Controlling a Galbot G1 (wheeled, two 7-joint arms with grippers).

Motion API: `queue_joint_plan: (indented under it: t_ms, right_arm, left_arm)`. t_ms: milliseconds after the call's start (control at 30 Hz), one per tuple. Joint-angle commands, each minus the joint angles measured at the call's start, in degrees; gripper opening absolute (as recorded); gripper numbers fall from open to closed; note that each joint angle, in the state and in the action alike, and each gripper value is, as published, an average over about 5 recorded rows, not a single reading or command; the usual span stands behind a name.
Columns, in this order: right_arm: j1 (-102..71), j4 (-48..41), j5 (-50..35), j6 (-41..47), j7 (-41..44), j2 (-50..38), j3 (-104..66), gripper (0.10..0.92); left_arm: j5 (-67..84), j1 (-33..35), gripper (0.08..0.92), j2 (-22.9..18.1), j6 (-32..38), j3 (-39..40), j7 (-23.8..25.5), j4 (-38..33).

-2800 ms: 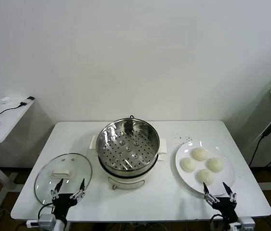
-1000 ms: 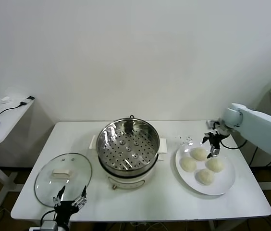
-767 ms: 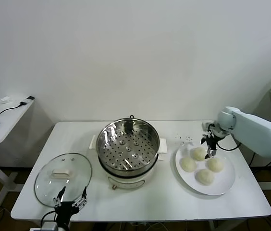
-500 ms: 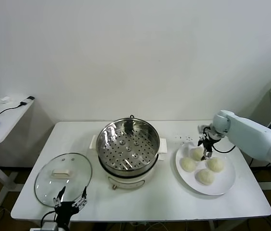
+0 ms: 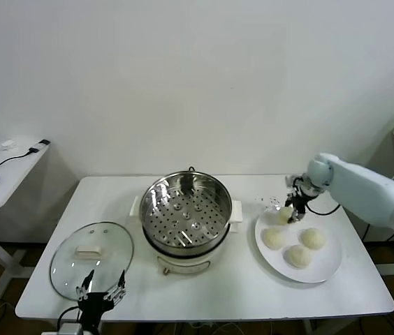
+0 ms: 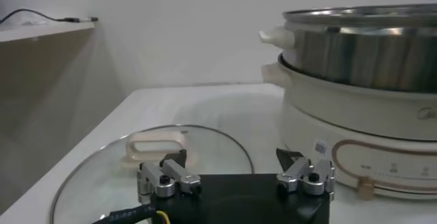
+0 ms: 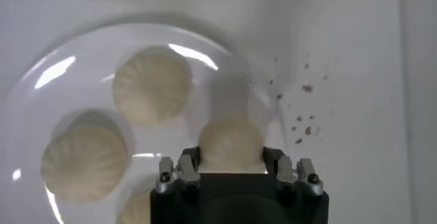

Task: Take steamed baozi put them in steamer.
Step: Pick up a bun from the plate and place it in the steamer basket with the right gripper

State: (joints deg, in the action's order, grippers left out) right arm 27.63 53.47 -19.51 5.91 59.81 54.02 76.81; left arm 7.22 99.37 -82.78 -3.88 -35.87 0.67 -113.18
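While the right pincer (image 5: 289, 213) pinches one steamed baozi (image 7: 231, 143) by its flanks at the white plate's (image 5: 326, 269) eleven o'clock rim, three o'clock of the steamer (image 5: 185, 213), this soft, light dough likely dents; the left pincer (image 5: 101, 293) idles spread near the glass lid (image 5: 92, 257).

The white table (image 5: 253, 279) carries the steamer (image 5: 186, 220), glass lid (image 5: 92, 258) and plate (image 5: 323, 262).

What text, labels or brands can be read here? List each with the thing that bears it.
Nothing can be read.
Steamer base: a small white sticker and a faint mark at its edge, both too small and blurred to read.
Lid, plate, buns: no text.
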Motion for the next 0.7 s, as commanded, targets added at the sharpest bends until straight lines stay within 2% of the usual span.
queue_joint_plan:
  t_ms: [33,167,333,433,600,700]
  right_arm:
    - [29.39,11.11,-14.19,-9.95,3.45,10.03,12.51,0.628]
    - [33.07,17.17,-13.57,-17.72,4.89,18.12,11.87,0.628]
    - [27.82,22.53,-7.44,-29.45,4.14,22.46,12.63,0.628]
    - [21.91,20.55,2.54,-37.53,3.26,22.58,12.25,0.628]
    - [9.46,9.89,27.35,-46.32,-2.01,21.89,5.76,0.628]
    - [3.05,2.65,34.63,-48.17,-6.13,22.79,1.36,0.628]
  left_arm:
    - [-0.13,0.21,0.823,-0.04,-0.25,0.55,0.06,-1.59]
    - [-0.2,-0.08,0.823,-0.01,-0.44,0.75,0.05,-1.88]
    - [-0.18,-0.14,0.823,0.36,-0.4,0.64,0.02,-1.78]
    - [-0.18,-0.22,0.823,0.42,-0.4,0.57,0.0,-1.63]
    - [-0.17,-0.08,0.823,0.4,-0.18,0.58,-0.19,-1.33]
    - [-0.18,-0.08,0.823,0.31,0.02,0.74,-0.38,-0.99]
